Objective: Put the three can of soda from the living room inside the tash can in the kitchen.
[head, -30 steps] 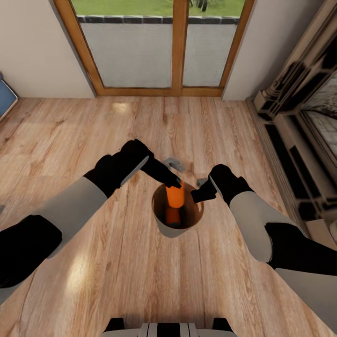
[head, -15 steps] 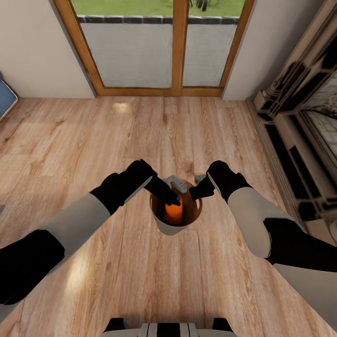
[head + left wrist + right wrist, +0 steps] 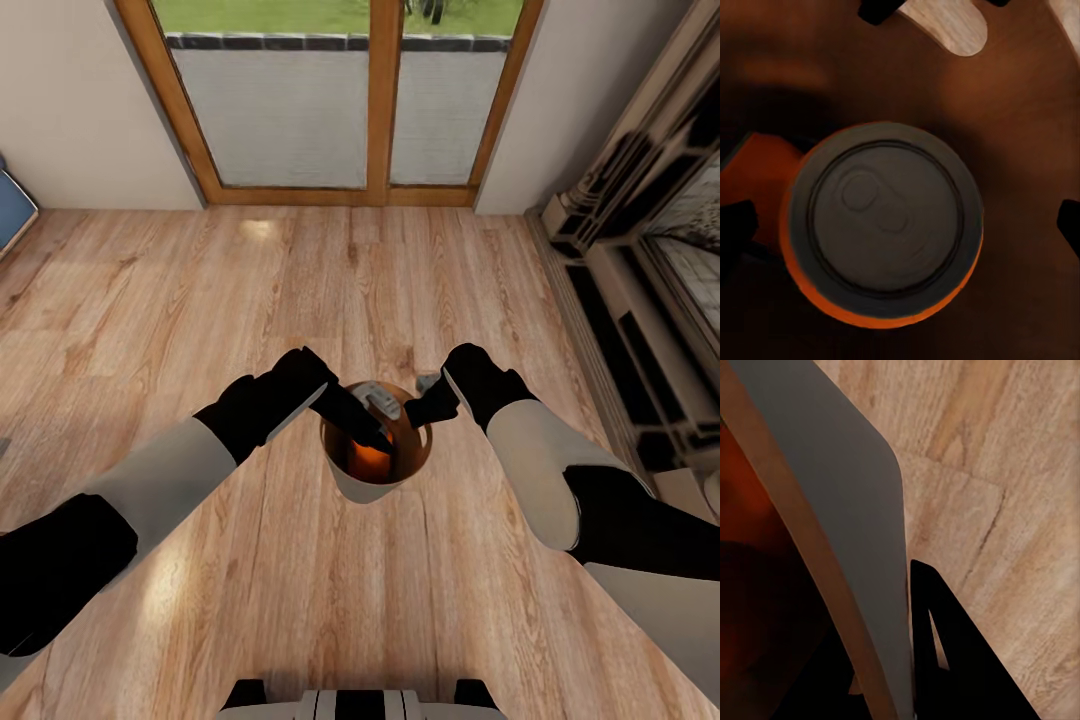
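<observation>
The tash can (image 3: 352, 486), a grey bucket with a brown inside, hangs just above the wood floor between my arms. My right gripper (image 3: 424, 404) is shut on its far right rim; the right wrist view has one dark finger (image 3: 949, 660) outside the grey wall (image 3: 832, 502). My left gripper (image 3: 374, 418) reaches into the bucket's mouth and stands open. In the left wrist view its fingertips (image 3: 735, 232) sit wide apart on either side of an upright can of soda (image 3: 889, 217) with a grey top. Beside that one lies a second orange can (image 3: 757, 176). Orange glows inside the bucket (image 3: 372, 458).
Wood-framed glass doors (image 3: 380, 95) close the far wall. A stone fireplace (image 3: 650, 260) runs along the right side. A blue sofa corner (image 3: 12, 208) shows at the left edge. Bare wood floor (image 3: 200, 290) spreads around the bucket.
My left gripper lowered the orange can from above the rim into the bucket and let go of it. The right gripper stayed on the rim.
</observation>
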